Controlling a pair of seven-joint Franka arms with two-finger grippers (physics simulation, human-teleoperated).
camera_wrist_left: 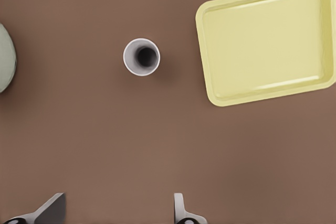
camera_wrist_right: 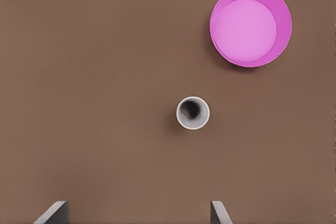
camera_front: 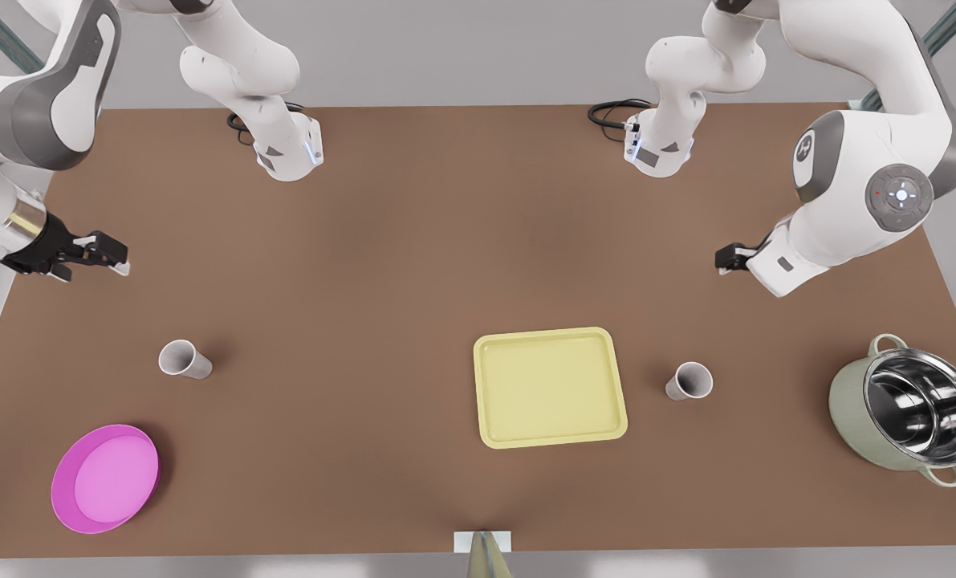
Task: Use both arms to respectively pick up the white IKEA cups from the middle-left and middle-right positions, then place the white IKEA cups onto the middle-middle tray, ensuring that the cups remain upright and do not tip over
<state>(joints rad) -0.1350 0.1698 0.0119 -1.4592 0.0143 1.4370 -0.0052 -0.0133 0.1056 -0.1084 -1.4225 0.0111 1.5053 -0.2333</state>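
Two white IKEA cups stand upright on the brown table. One cup [camera_front: 185,359] is at the front view's left, and the right wrist view looks down on it [camera_wrist_right: 192,112]. The other cup [camera_front: 689,380] stands right of the pale yellow tray [camera_front: 550,385] and appears with the tray [camera_wrist_left: 268,40] in the left wrist view [camera_wrist_left: 142,56]. My right gripper [camera_front: 119,260] hovers behind the left-hand cup, open [camera_wrist_right: 137,213]. My left gripper [camera_front: 723,258] hovers behind the right-hand cup, open [camera_wrist_left: 115,213]. Neither gripper holds anything.
A round magenta-pink plate [camera_front: 107,478] lies in front of the left-hand cup [camera_wrist_right: 251,25]. A pale green steel-lined pot [camera_front: 903,409] stands at the front view's far right [camera_wrist_left: 4,59]. Both arm bases sit at the table's far edge.
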